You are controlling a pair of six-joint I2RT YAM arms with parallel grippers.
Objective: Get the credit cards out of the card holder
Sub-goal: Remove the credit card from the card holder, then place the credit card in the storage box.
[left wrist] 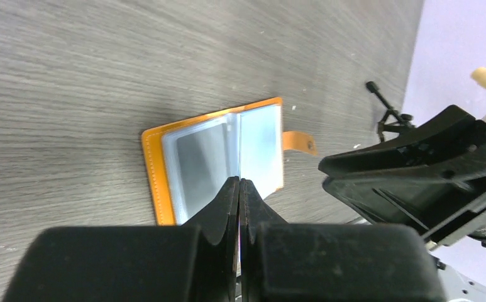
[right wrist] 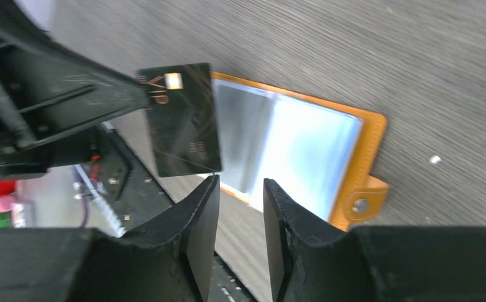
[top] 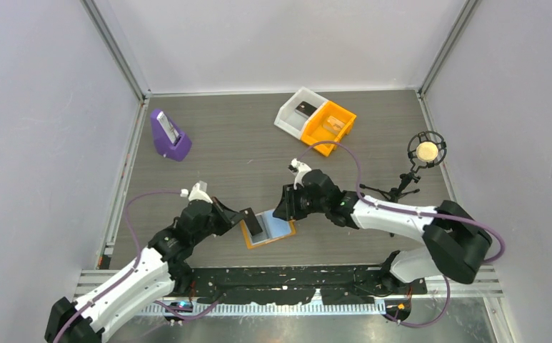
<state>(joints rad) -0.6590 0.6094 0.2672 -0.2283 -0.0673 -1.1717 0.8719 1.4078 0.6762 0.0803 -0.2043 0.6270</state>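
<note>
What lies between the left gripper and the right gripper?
The open card holder on the table, and over it a black card pinched by the left gripper; the right gripper is open. Top view shows this.

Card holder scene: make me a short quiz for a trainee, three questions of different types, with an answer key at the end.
1. True or false: the card holder lies open on the table.
2. What grips the black card? A the left pincer; B the right one; C nothing.
3. Fill in: the right pincer is ____, with nothing between its fingers.
Key: 1 true; 2 A; 3 open.
</note>
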